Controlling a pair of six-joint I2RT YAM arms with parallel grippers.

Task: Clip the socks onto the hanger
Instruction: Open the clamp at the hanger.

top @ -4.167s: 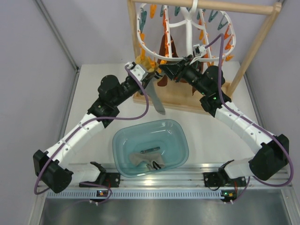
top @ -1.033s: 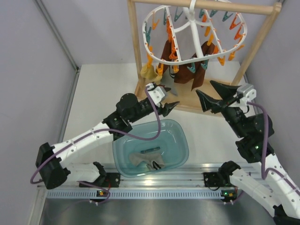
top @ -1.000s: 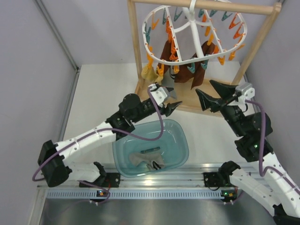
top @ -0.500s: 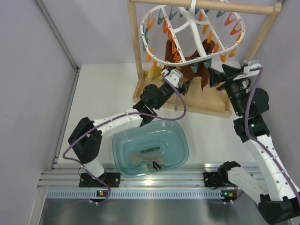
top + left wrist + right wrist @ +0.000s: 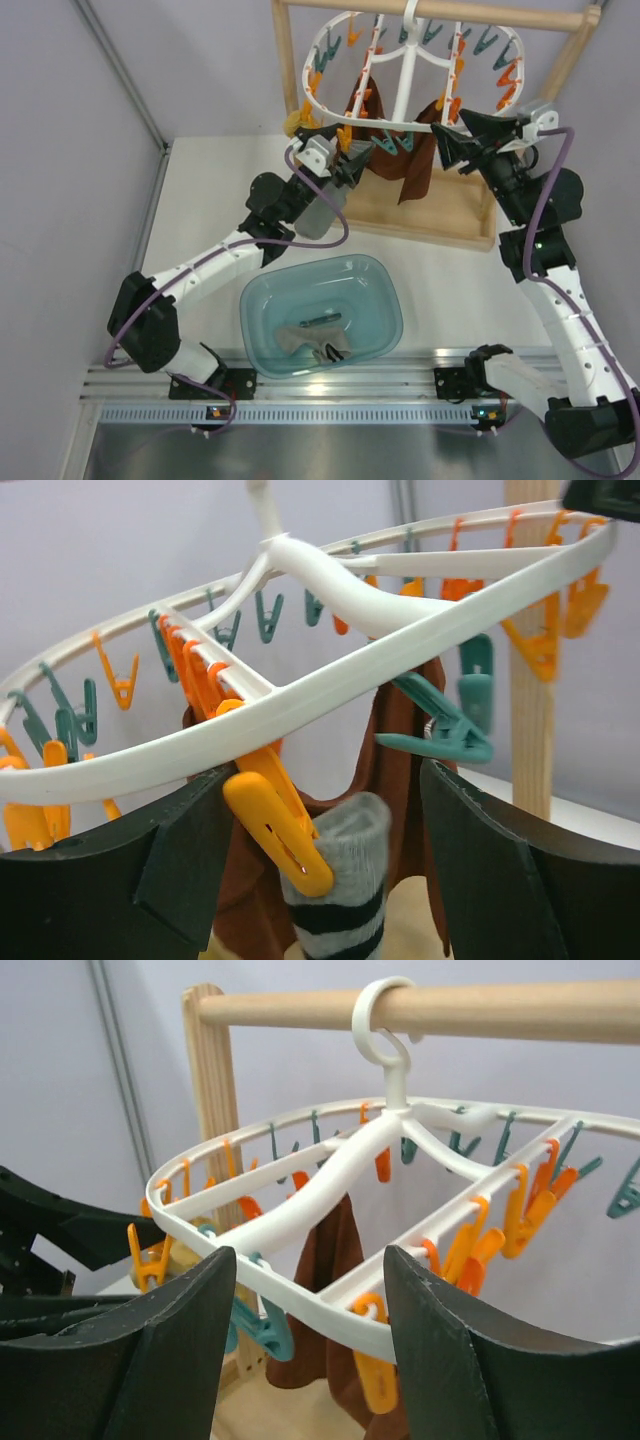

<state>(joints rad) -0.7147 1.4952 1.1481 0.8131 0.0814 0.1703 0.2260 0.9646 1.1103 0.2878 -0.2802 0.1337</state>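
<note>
Nearest: teal basin [image 5: 395, 300] on the tabletop [image 5: 200, 200], with a few loose socks [image 5: 315, 340] lying in it, one with a striped cuff.

Left hand [image 5: 330, 780] is raised at the near-left rim of the hanger [image 5: 330, 580]. Its fingers are spread wide and grip nothing. Between them, touching neither, hangs a grey sock [image 5: 340, 880] with dark/white stripes. An orange clip [image 5: 275, 825] on the rim pinches its top. A teal clip [image 5: 440, 730] hangs just right of it.

Right hand [image 5: 310, 1255] is at the right side of the ring, fingers apart, nothing held. The rim runs across just past the tips; can't tell if it touches.

A mustard sock [image 5: 297, 122] is clipped at the ring's left edge, beside the rack post. Brown socks [image 5: 410, 170] hang under the middle.

Farthest: the hanger's hook [image 5: 385, 1010] is looped over the wooden bar [image 5: 500, 1010] of the rack, and the ring sits tilted.
</note>
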